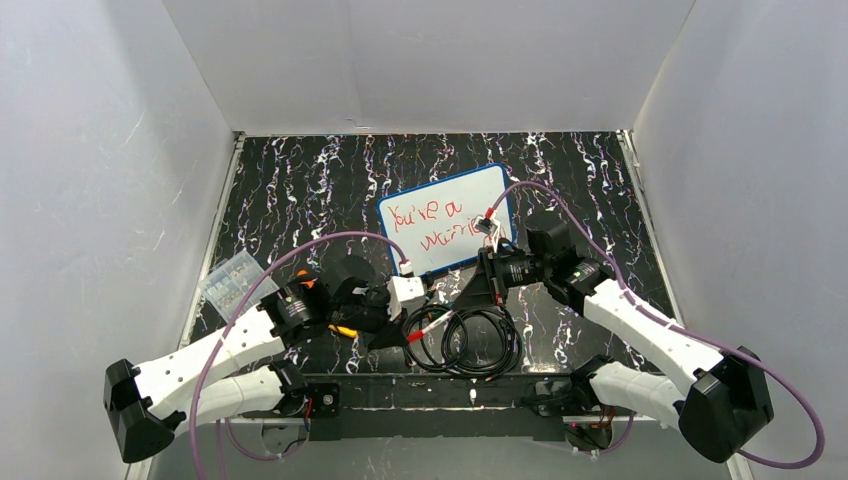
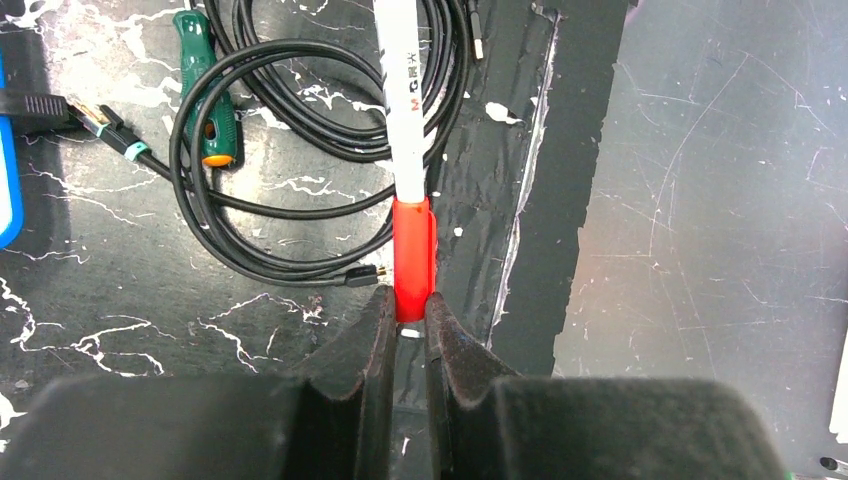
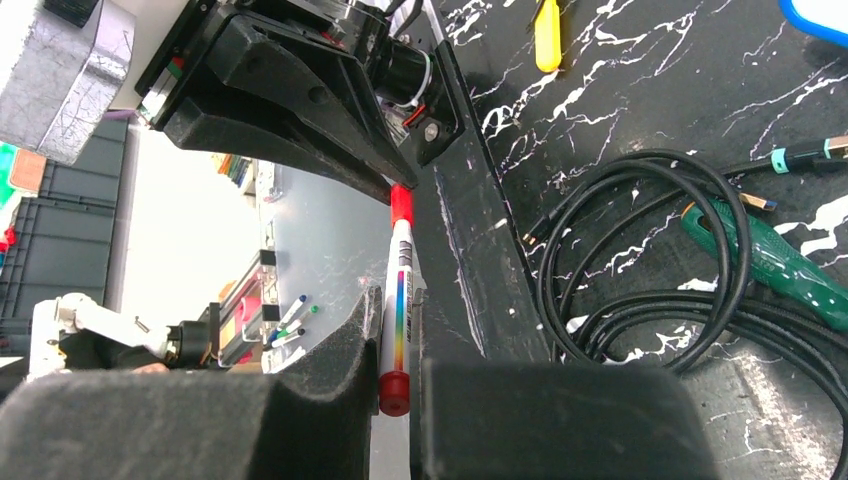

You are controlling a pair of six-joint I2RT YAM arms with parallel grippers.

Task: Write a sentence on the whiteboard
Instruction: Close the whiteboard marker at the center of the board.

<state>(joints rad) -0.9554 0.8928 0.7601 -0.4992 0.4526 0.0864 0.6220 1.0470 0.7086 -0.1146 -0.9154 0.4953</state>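
Nearest the lens in the left wrist view, the left gripper (image 2: 410, 308) has its two black padded fingers (image 2: 365, 345) closed almost fully. They pinch the lower end of the red cap (image 2: 413, 245) of a whiteboard marker (image 2: 407, 100). The marker's white barrel runs straight up to the top edge of that frame, and the cap sits flush against the barrel.

In the right wrist view, the right gripper (image 3: 398, 335) is narrowed onto the same marker. It grips the barrel at its rainbow-striped label, and the red tail plug shows at the bottom between the fingers. The marker thus spans from one gripper to the other, above the black marbled table (image 1: 300, 190).

A coiled black cable (image 3: 640, 315) lies on the table at lower centre of the top view. A green-handled screwdriver (image 2: 205, 95) rests partly under the coil.

The whiteboard (image 1: 482, 195) lies flat at the centre of the top view, just above the grippers. It is tilted so that its right end sits higher in the frame. The sentence (image 1: 420, 213) is on it in two slanted red lines reading "You're a" and then roughly "warrior". The right arm hides the end of the second line and the board's lower right corner.

A clear plastic box (image 1: 232, 281) sits at the left edge of the table.
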